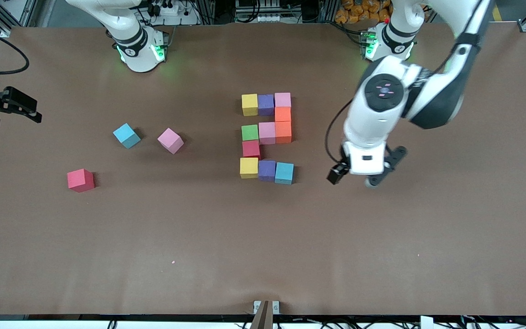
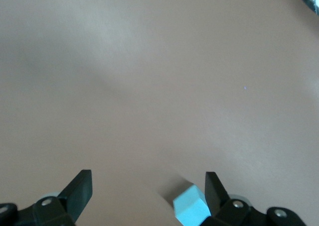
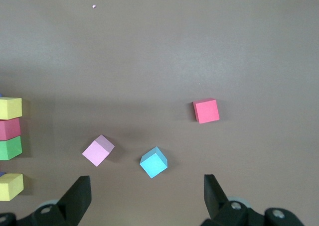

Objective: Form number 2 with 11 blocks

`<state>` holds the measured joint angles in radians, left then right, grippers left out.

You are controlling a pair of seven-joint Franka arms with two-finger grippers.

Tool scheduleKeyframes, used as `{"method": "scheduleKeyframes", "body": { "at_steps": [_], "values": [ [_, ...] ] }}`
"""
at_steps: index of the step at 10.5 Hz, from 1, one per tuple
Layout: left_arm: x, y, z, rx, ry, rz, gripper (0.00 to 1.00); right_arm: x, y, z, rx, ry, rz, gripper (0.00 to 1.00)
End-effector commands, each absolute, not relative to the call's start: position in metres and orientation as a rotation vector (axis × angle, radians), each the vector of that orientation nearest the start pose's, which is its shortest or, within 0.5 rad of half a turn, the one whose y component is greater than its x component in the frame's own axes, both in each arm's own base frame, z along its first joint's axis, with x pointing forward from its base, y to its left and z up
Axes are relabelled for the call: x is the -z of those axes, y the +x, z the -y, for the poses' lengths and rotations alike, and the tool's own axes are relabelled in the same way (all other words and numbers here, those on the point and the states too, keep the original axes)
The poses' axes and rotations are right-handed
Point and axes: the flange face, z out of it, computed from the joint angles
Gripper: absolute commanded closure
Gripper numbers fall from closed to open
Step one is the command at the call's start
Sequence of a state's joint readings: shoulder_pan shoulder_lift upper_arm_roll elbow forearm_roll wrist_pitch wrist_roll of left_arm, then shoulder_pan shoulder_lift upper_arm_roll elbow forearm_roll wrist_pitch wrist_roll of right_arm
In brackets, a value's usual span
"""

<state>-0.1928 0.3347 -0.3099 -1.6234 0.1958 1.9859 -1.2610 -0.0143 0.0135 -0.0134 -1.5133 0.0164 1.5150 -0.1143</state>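
A: Blocks first, where did they sit?
B: Eleven of them stood together mid-table as the number 2 [image 1: 267, 138]: a yellow cube [image 1: 249, 104], a purple cube [image 1: 266, 104] and a pink cube [image 1: 283, 99] along the row farthest from the front camera, and a yellow, a purple and a light blue cube [image 1: 284, 173] along the nearest row.
A: Any loose ones?
B: Three, toward the right arm's end: a blue cube [image 1: 126, 135], a pink one [image 1: 170, 140] beside it, and a red cube [image 1: 80, 180] nearer the camera.
A: And the grippers?
B: The left gripper [image 1: 359, 176] hovered over bare table just beside the light blue cube, fingers spread wide, holding nothing. The right gripper [image 3: 147, 198] waited high over its end of the table, also wide apart and empty
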Motion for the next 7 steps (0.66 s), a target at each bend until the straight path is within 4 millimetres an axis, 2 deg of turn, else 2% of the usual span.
{"method": "scheduleKeyframes", "body": {
  "at_steps": [1, 2, 3, 6, 7],
  "values": [
    [-0.467, 0.590, 0.262, 0.173, -2.973, 0.904, 0.00, -0.643, 0.558, 0.015, -0.013, -3.126, 0.105, 0.00],
    [-0.479, 0.593, 0.248, 0.194, -2.980, 0.899, 0.00, -0.643, 0.558, 0.014, -0.011, -3.128, 0.017, 0.00],
    [-0.488, 0.595, 0.232, 0.203, -2.987, 0.819, 0.00, -0.643, 0.558, 0.011, -0.010, -3.129, -0.106, 0.00],
    [-0.530, 0.587, 0.186, 0.194, -3.012, 0.488, 0.00, -0.642, 0.559, 0.008, -0.010, -3.127, -0.112, 0.00],
    [-0.540, 0.581, 0.185, 0.185, -3.011, 0.392, 0.00, -0.640, 0.561, 0.008, -0.017, -3.128, -0.109, 0.00]
  ]
}}
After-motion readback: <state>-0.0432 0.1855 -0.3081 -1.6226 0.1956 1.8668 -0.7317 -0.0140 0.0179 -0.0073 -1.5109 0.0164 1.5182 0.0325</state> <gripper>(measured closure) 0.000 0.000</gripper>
